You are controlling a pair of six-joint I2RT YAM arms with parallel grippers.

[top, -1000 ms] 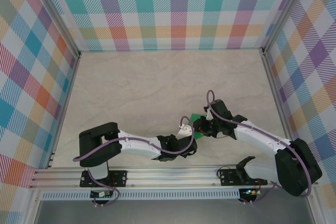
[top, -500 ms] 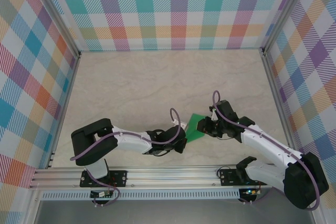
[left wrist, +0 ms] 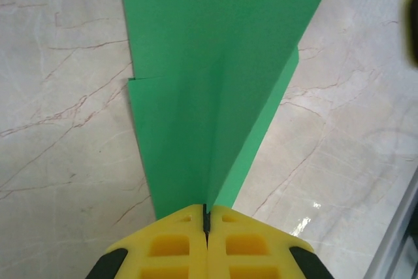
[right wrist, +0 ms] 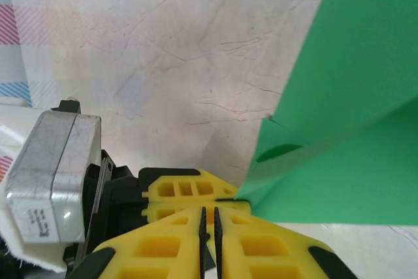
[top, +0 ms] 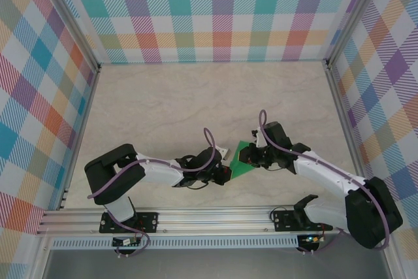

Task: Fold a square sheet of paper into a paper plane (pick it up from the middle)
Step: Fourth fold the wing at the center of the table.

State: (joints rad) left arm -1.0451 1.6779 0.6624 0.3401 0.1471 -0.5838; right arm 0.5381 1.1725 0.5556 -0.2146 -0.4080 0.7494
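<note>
Paper plane (left wrist: 215, 63), thin smooth green, sharply creased

The right hand (right wrist: 209, 210), fingers nearly together, sits beside folded green paper (right wrist: 339, 109).

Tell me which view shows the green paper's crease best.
Left wrist: the crease of the green paper runs up from the shut left fingers. Right wrist shows one corner; top view, a small patch between arms.
</note>
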